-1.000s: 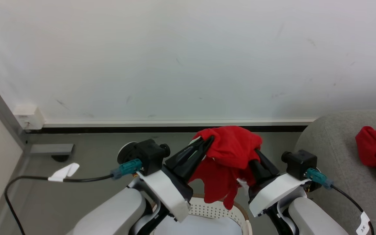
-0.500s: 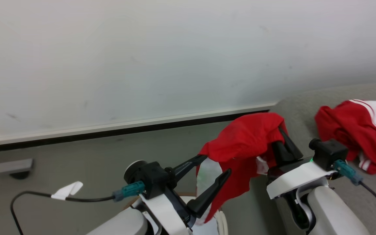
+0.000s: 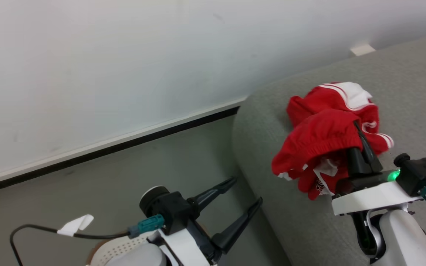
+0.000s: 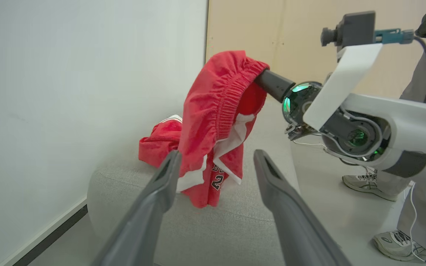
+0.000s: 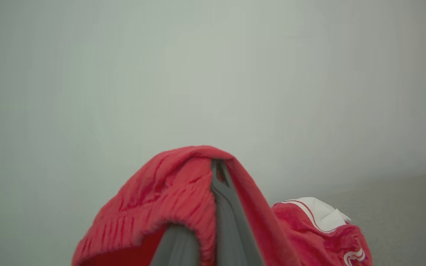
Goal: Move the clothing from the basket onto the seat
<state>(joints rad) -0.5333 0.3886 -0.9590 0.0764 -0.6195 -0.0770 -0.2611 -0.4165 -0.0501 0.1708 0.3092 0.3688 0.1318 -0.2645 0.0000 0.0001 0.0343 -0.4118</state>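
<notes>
Clothing: two red pieces. One garment hangs from the right gripper, fingers pinched together on its gathered waistband, over the seat. It bears a black number starting "2"; the rest is unreadable. The second garment lies on the seat. Left gripper is spread wide, empty. One basket, lower left.

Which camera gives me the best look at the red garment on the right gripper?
Left wrist view: the red garment shows whole from the side, hanging off the right gripper over the seat. Head view blends it into the second garment behind. Right wrist view catches its waistband draped over the fingers.
</notes>
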